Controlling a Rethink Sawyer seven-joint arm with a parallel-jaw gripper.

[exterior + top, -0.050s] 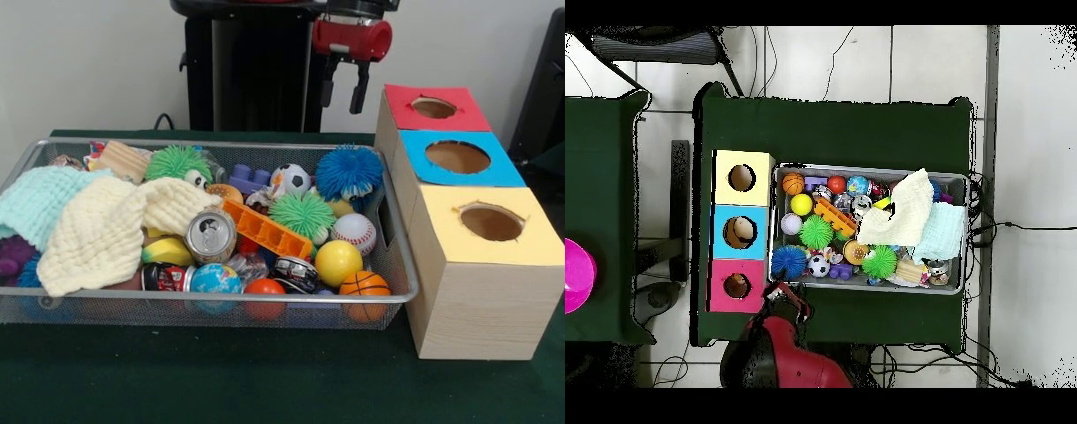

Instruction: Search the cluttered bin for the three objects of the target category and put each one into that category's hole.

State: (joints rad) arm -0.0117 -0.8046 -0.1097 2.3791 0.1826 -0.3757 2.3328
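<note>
1. The red and black gripper (346, 91) hangs up in the air behind the far right corner of the silver wire mesh bin (399, 265), with its two dark fingers (360, 88) apart and nothing between them.
2. The bin sits on the dark green surface (221, 380) and it's packed. On the right side there's a yellow ball (338, 262), an orange mini basketball (364, 284), a white baseball with red stitching (354, 232), a small soccer ball (290, 179) and a globe-print ball (214, 279).
3. Spiky stuff too: a blue spiky ball (350, 171) at the back right, and a green spiky ball (302, 215) just in front of it.
4. A cream knitted cloth (101, 231) and a mint cloth (35, 203) cover the left half, with a dented silver can (211, 235) lying next to an orange plastic block (265, 229).
5. Right beside the bin stands a wooden box with three round holes: red-topped hole (433, 108) at the far end, blue-topped hole (457, 157) in the middle, yellow-topped hole (491, 223) nearest.
</note>
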